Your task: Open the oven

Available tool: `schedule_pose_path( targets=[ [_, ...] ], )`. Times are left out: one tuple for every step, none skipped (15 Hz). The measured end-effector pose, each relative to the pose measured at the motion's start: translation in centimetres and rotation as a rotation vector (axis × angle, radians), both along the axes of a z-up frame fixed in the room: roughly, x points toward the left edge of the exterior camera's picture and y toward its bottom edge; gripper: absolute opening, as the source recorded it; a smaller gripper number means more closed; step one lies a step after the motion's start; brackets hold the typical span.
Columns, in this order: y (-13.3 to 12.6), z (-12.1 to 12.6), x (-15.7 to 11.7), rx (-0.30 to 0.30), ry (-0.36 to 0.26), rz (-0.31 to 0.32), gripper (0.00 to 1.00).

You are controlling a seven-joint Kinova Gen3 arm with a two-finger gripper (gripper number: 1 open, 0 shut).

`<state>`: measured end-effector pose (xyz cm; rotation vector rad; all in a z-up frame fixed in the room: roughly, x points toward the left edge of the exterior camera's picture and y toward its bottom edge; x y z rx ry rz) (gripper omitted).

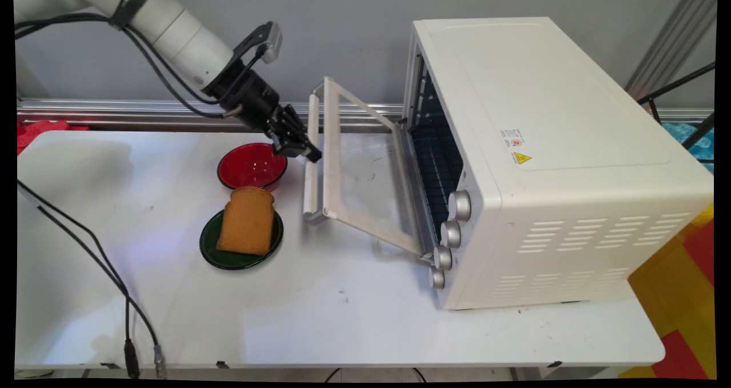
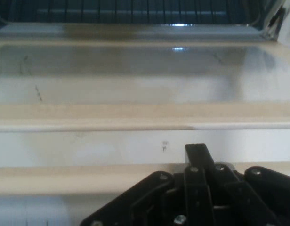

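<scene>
Gripper (image 1: pixel 305 151) fingers look pressed together at the tip of the white arm, which slants down from the upper left with black cables (image 1: pixel 85 251) trailing off it; the tip sits right at the cream bar handle (image 1: pixel 311 159) of the half-lowered glass oven door (image 1: pixel 365 174). Whether it touches the handle is hard to say, since the hand view shows only one finger (image 2: pixel 197 155) rising in front of the bar.

On the white surface (image 1: pixel 342 319), just left of the handle, stands a red round bowl (image 1: pixel 251 166), partly hidden by the gripper. Nearer the camera, a brown slice of toast (image 1: pixel 246 220) lies on a dark green round plate (image 1: pixel 240 240), its rounded top toward the bowl.

To the right stands the cream toaster oven (image 1: pixel 548 165), its opening facing left, its long axis running away from the camera, four silver knobs (image 1: pixel 450 234) along its near front edge.
</scene>
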<state>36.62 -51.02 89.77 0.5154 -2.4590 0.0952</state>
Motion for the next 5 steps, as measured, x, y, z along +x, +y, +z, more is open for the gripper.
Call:
schedule_pose_path(
  targets=[
    [0.1, -0.2, 0.2, 0.002, -0.002, 0.002, 0.00],
    [0.3, -0.4, 0.5, 0.003, -0.003, 0.004, 0.00],
    [0.4, -0.7, 0.9, 0.005, -0.005, 0.007, 0.00],
    [0.6, -0.9, 1.2, 0.007, -0.008, 0.011, 0.00],
    [0.7, -1.1, 1.5, 0.008, -0.009, 0.013, 0.00]
  ],
)
